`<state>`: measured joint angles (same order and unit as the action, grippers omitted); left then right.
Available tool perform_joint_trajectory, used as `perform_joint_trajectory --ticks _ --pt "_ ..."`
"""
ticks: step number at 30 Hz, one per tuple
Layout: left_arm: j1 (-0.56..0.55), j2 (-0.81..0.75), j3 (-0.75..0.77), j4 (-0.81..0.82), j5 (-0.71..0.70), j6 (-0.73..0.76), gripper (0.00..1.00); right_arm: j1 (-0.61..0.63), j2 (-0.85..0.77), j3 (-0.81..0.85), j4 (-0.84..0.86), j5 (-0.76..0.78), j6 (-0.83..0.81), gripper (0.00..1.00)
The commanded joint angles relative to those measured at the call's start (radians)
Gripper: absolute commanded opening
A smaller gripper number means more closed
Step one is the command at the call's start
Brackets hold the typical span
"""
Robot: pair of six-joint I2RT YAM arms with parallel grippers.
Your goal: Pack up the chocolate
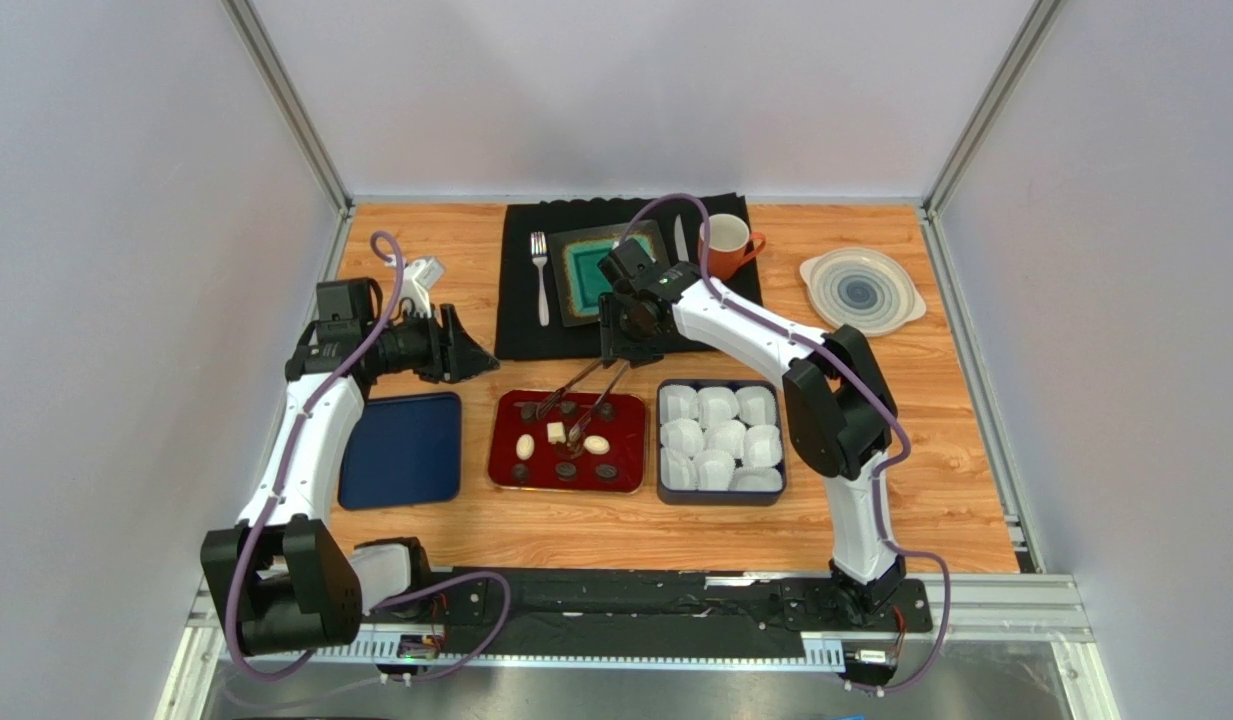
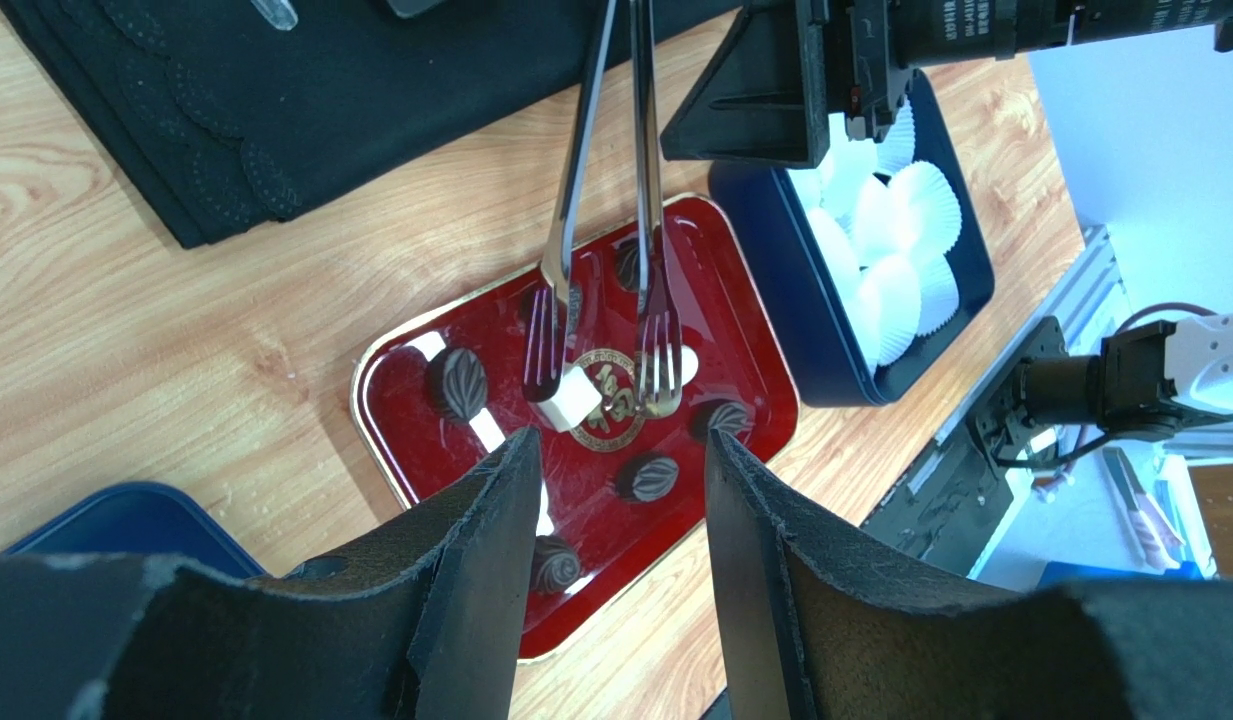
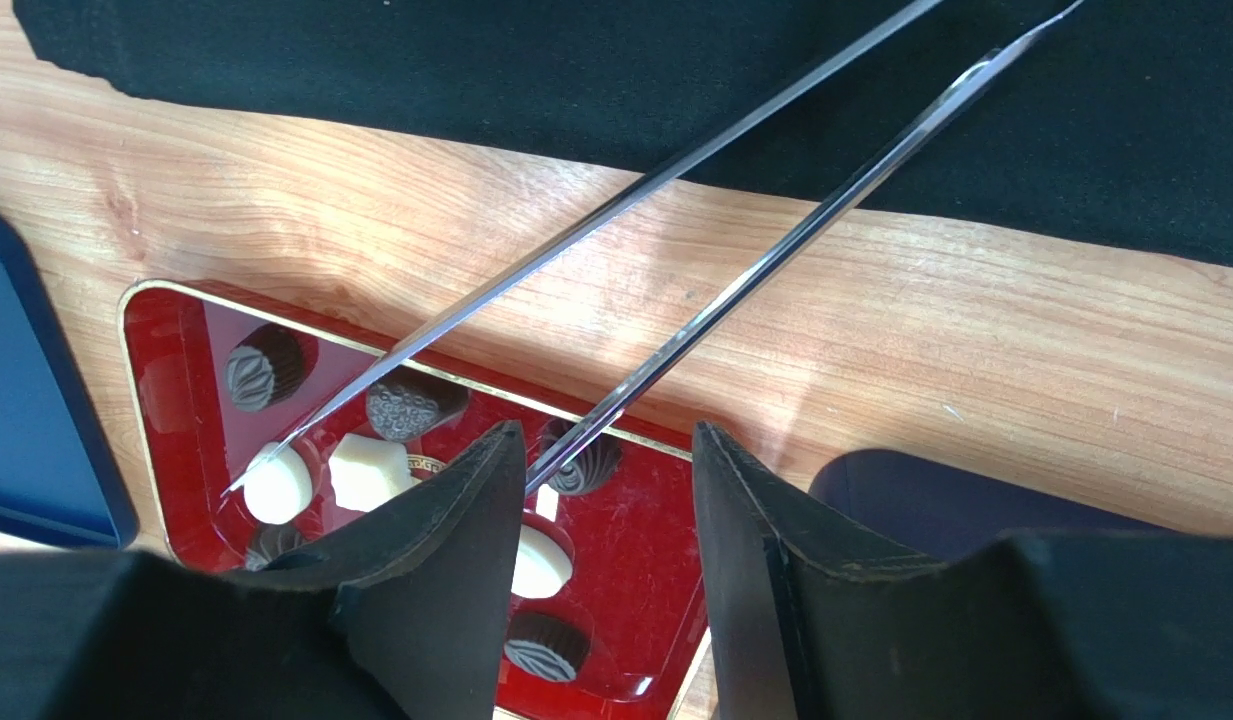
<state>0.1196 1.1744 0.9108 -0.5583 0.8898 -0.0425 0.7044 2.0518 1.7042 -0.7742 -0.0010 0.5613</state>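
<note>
Wooden table (image 1: 878, 495); chocolate (image 1: 526, 447) lies on a red tray (image 2: 735, 368). The left gripper (image 2: 622, 450) is spread, empty; right gripper (image 3: 600, 435) parted, hold on tongs (image 2: 646, 150) unclear. Uneven closing may knock the straddled white cube (image 2: 567, 402) aside.

Shine against matt
Polished metal tongs (image 2: 660, 353), glossy red tray (image 2: 732, 333), ridged dark chocolate (image 2: 460, 386), smooth wood-grain table (image 2: 111, 300); at twelve o'clock a matt black cloth placemat (image 2: 352, 75); pleated white paper cups (image 2: 915, 210).
</note>
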Motion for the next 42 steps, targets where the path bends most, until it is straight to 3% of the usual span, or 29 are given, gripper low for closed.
perform_joint_trajectory --ticks 1,12,18,25,28,38,42 --pt "0.008 -0.044 0.003 0.017 0.034 0.024 0.53 -0.003 0.01 0.011 -0.023 -0.005 0.028 0.48" --pt "0.008 -0.064 0.0 0.018 0.044 0.029 0.53 -0.002 0.071 0.043 -0.031 0.001 0.029 0.47" --pt "0.009 -0.067 0.002 0.02 0.054 0.026 0.53 -0.002 0.099 0.045 -0.03 0.038 0.029 0.39" --pt "0.012 -0.071 0.003 0.009 0.057 0.029 0.53 0.003 0.051 0.009 0.019 0.042 0.032 0.06" --pt "0.011 -0.073 0.007 0.006 0.063 0.026 0.53 0.009 -0.007 -0.015 0.044 0.061 0.028 0.0" --pt "0.011 -0.076 0.023 -0.003 0.098 0.003 0.53 0.047 -0.179 0.0 0.062 0.098 0.02 0.0" --pt "0.011 -0.078 0.04 -0.015 0.182 -0.007 0.53 0.081 -0.255 -0.029 0.125 0.09 0.038 0.0"
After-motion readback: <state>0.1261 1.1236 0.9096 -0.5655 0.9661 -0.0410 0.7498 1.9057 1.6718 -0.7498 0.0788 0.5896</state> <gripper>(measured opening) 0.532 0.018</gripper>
